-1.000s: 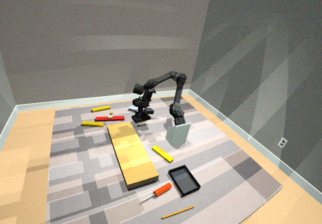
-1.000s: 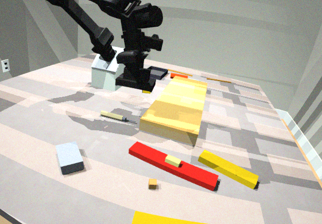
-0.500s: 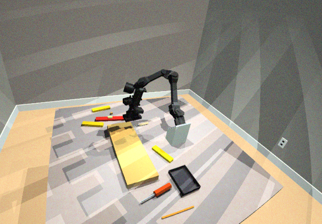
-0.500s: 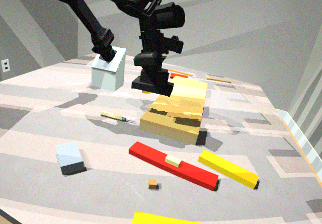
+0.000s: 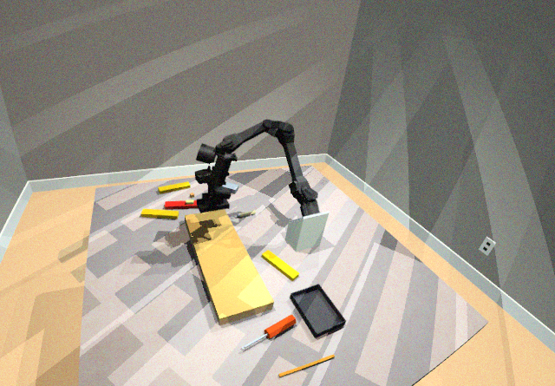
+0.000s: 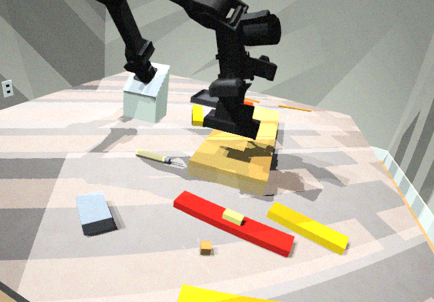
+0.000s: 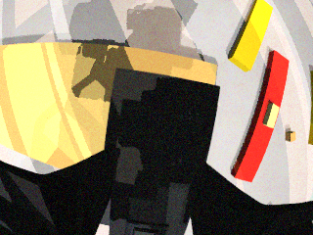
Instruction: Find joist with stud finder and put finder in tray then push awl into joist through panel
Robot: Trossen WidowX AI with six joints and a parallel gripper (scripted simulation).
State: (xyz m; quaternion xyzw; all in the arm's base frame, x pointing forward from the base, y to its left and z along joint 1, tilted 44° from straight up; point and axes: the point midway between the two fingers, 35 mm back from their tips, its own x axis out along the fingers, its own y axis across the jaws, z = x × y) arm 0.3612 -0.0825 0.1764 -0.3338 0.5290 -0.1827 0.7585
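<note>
gripper (image 6: 231, 121) clenched on the dark flat stud finder (image 7: 163, 151), holding it just above the near end of the yellow floor panel (image 6: 231, 161) at centre frame in the exterior view. awl (image 6: 154, 157) lies on the mat left of the panel. black tray (image 5: 317, 310) sits lower right in the top view, beside an orange-handled screwdriver (image 5: 273, 330).

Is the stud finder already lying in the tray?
No. In the exterior view the gripper holds the black stud finder above the near end of the panel, while the tray holds nothing.
</note>
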